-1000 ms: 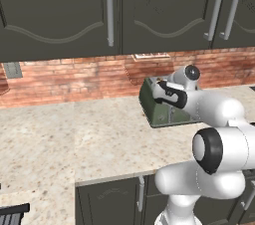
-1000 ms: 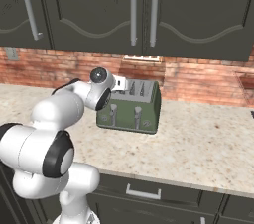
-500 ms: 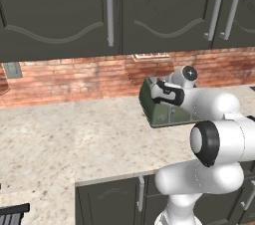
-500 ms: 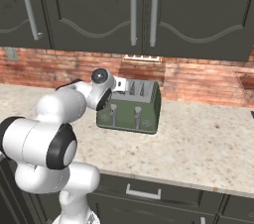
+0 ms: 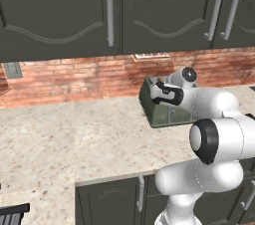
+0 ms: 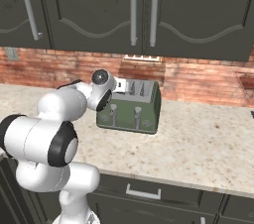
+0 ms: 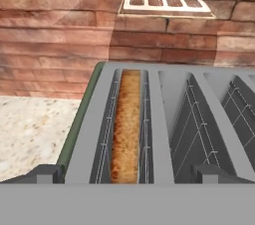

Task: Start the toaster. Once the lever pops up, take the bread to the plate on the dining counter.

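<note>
The dark olive-green toaster (image 5: 153, 107) (image 6: 145, 114) stands on the wall counter against the brick wall. Two pale levers (image 6: 113, 112) sit on its front face. My gripper (image 5: 160, 91) (image 6: 119, 87) hovers just above the left end of its silvery slotted top (image 7: 164, 114), pointing down at it. The jaws are open, one dark fingertip (image 7: 45, 173) at each side, with nothing between them. The brown bread (image 7: 127, 129) sits down in the leftmost slot, directly under the gripper (image 7: 128, 174). The plate and the dining counter are out of view.
The beige speckled wall counter (image 5: 74, 134) (image 6: 198, 143) stretches to both sides of the toaster. Dark upper cabinets (image 5: 109, 10) hang overhead. A white wall outlet (image 7: 167, 2) sits on the brick just behind the toaster, and another outlet (image 5: 12, 69) is at the far left.
My hand has crept a little to the left over the toaster's top and the arm has shifted slightly. The jaws have stayed open.
</note>
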### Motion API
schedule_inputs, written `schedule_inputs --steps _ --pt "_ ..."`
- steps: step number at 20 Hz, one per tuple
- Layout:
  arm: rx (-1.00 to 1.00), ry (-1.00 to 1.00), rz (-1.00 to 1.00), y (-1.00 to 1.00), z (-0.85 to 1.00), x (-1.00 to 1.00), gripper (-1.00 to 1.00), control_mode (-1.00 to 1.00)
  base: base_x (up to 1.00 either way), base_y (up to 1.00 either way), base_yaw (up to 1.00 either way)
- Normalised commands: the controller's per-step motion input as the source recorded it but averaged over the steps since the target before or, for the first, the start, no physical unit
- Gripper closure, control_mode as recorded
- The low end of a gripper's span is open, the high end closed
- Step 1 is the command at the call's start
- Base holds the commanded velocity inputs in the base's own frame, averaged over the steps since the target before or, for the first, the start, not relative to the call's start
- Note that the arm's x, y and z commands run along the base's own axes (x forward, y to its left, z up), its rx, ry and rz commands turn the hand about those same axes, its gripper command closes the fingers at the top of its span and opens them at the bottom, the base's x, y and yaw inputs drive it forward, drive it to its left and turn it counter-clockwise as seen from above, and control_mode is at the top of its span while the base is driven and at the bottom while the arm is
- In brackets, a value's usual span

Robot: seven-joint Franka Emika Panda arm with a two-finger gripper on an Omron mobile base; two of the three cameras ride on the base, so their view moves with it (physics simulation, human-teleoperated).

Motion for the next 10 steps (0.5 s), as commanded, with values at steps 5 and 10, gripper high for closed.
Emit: schedule_inputs --steps 5,10 --pt "0.00 0.00 0.00 0.00 0.00 0.05 -1.00 -1.00 0.00 0.00 0.00" --pt "0.00 0.00 0.00 0.00 0.00 0.09 -1.00 -1.00 0.00 0.00 0.00"
